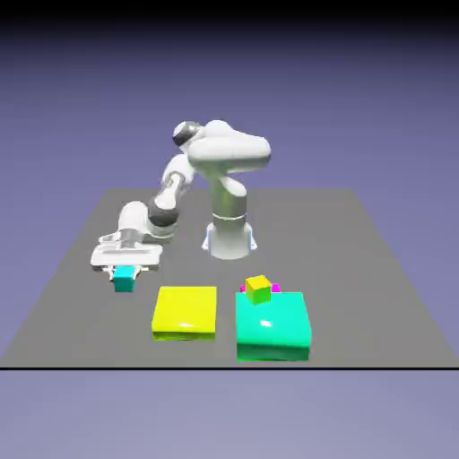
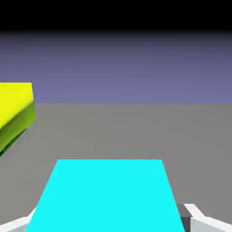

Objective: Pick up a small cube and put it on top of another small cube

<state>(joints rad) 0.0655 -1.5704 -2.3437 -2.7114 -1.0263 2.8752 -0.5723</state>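
Observation:
The small cube (image 1: 124, 280) is tiny, plain and teal, and it rests on the grey table at the exterior view's left. My gripper (image 1: 124, 272) is down over it, with the white hand low above the table. In the hand view the small cube (image 2: 106, 195) fills the lower middle between the two grey fingertips (image 2: 201, 220), which press its sides. The gripper (image 2: 108, 223) is shut on it. I cannot tell whether the cube still touches the table.
A flat yellow block (image 1: 186, 311) lies just right of the cube and shows at the hand view's left (image 2: 13, 113). Further right lies a flat teal block (image 1: 273, 330), with a small yellow cube (image 1: 258, 288) and something magenta (image 1: 275, 288) at its far edge.

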